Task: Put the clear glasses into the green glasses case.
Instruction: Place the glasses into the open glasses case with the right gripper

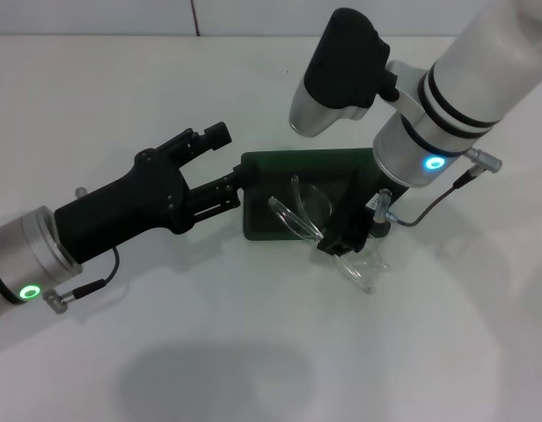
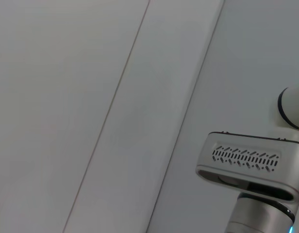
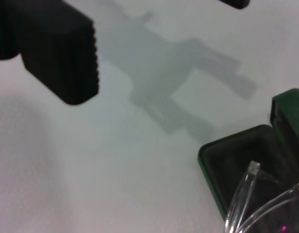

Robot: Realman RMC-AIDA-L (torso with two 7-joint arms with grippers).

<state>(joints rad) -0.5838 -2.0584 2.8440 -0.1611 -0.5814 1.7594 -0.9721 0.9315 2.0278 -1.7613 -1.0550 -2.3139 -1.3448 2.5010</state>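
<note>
1. Nearest the robot, the bench [image 1: 253, 352] is bare white; the left pincer [image 1: 220, 167] reaches in high from the left, its fingers [image 1: 214, 134] spread and empty, the lower one above or just short of the case's left end
2. The glasses [image 1: 299, 211] hang tilted, part over the open case [image 1: 262, 189], part past its near edge, one lens above the bench
3. The right pincer [image 1: 346, 239] seems part open at the frame's right side, though I cannot be sure; the right wrist view shows a loose arm tip [image 3: 254, 167] over the lining
4. The glasses look light, thin, slick and easily bent or cracked; the bridge or rim is the safer hold, not the long arms, which may catch on the case wall
5. Beyond lies the lid
</note>
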